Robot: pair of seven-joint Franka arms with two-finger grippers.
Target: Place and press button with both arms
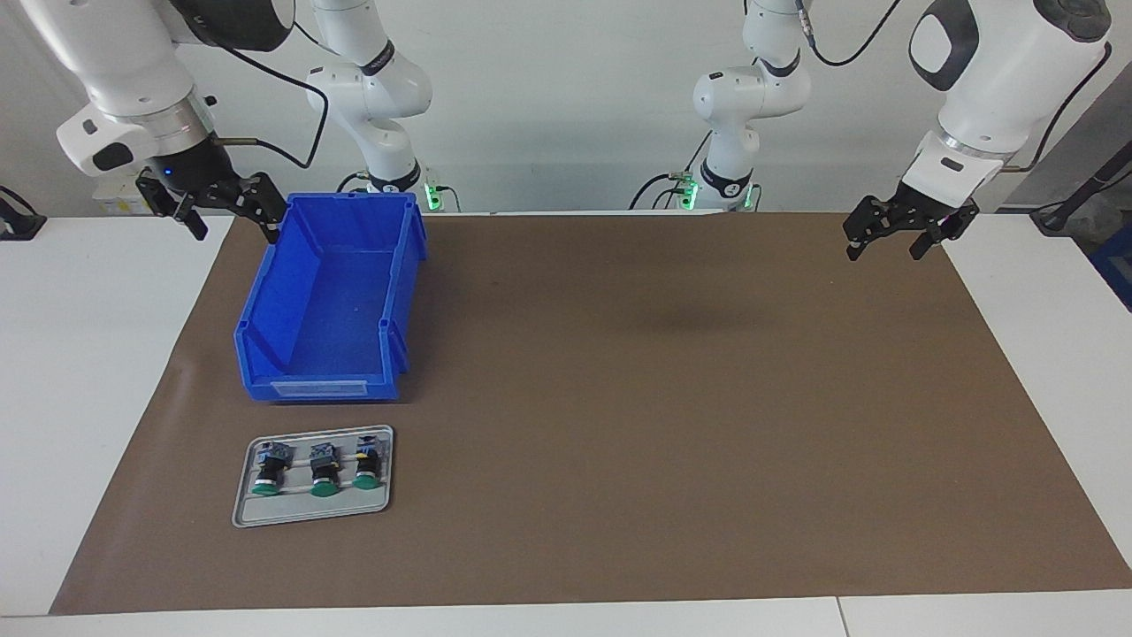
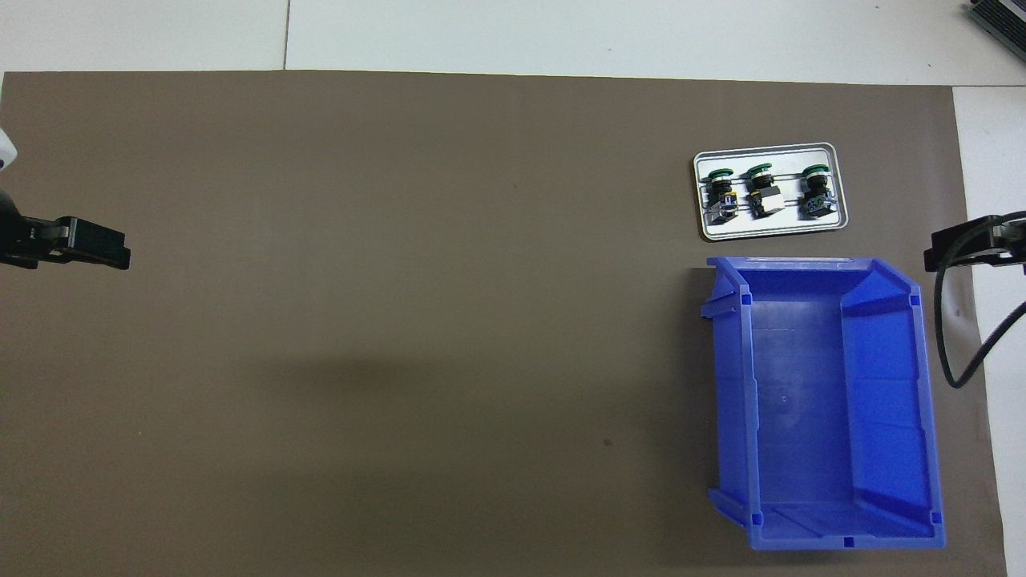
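**Both grippers open, empty**

Left gripper (image 1: 891,237) hangs over the mat's edge, right gripper (image 1: 232,215) beside the blue bin (image 1: 329,301); fingers spread, nothing held. Three buttons (image 1: 317,466) lie on the grey tray (image 1: 311,516), just farther from the robots than the bin.

A white table (image 1: 106,372) is carrying a brown mat (image 1: 672,425). A blue bin (image 1: 332,296) is sitting on the mat, with a grey tray (image 1: 309,518) lying at its six o'clock in the facing view.
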